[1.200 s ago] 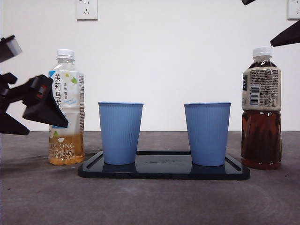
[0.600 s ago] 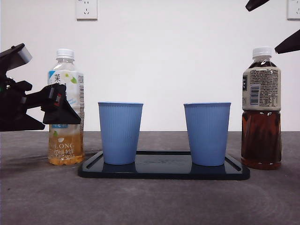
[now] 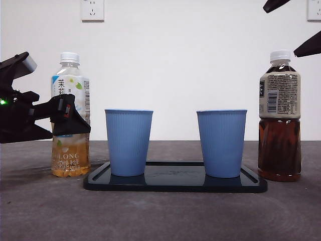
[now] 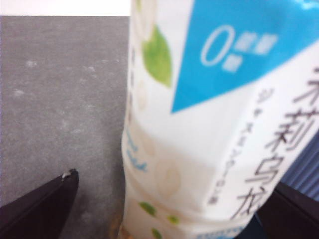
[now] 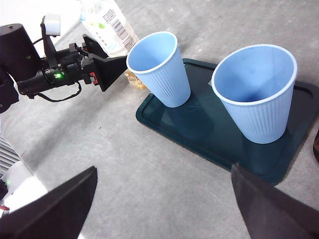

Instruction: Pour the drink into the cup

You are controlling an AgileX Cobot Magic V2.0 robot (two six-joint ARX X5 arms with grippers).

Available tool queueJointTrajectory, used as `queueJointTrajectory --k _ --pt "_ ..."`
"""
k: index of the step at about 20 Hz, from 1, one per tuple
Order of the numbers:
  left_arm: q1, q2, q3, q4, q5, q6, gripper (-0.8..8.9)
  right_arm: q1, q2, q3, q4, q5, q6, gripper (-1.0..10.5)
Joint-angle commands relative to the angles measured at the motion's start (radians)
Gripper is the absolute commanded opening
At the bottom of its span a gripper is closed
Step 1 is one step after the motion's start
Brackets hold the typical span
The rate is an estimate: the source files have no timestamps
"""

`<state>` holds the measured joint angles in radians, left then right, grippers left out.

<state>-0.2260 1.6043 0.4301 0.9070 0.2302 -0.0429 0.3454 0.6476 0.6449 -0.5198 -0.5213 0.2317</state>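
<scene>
Nearest, on the grey bench, lies a dark tray carrying two blue cups: the left cup and the right cup, both upright, apart from each other and showing nothing inside in the right wrist view. Just left of the tray stands the jasmine oolong bottle, upright, white cap on, with pale yellow tea low in it. At its label the left pincer reaches in from the left edge; its jaws are spread, one on each side of the bottle, and the left wrist view shows a gap of bench between one jaw and the label, so the bottle is bracketed but not squeezed. Right of the tray, well apart from the oolong, stands a dark tea bottle, capped and upright. Above it, at the top right corner, the right pincer hangs as two black tips, jaws wide apart and holding nothing. Farther back rises a white wall with a socket.
</scene>
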Motion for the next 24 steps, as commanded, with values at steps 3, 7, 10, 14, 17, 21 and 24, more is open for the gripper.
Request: queueJointTrajectory --k 3,7,10,14,17,21,24 --pt "-0.003 0.038 0.044 0.006 -0.005 0.000 5.21 0.004 0.004 0.018 0.006 0.002 -0.016 4.2" --pt "-0.003 0.039 0.048 0.002 -0.005 0.000 3.69 0.004 0.004 0.018 0.006 0.002 -0.019 4.2" --pt "-0.003 0.039 0.048 0.002 -0.005 0.000 2.65 0.004 0.004 0.018 0.005 0.002 -0.027 4.2" --pt "-0.003 0.025 0.048 -0.011 -0.005 0.002 2.65 0.004 0.004 0.018 0.005 0.002 -0.031 4.2" --pt "-0.003 -0.052 0.051 -0.104 -0.005 0.050 2.36 0.004 0.004 0.018 0.006 0.002 -0.040 4.2" --pt "-0.004 -0.210 0.108 -0.393 -0.006 0.188 2.36 0.004 0.004 0.018 0.005 -0.002 -0.054 4.2" --pt "-0.006 -0.303 0.216 -0.689 -0.053 0.327 2.36 0.004 0.004 0.018 -0.003 -0.003 -0.072 4.2"
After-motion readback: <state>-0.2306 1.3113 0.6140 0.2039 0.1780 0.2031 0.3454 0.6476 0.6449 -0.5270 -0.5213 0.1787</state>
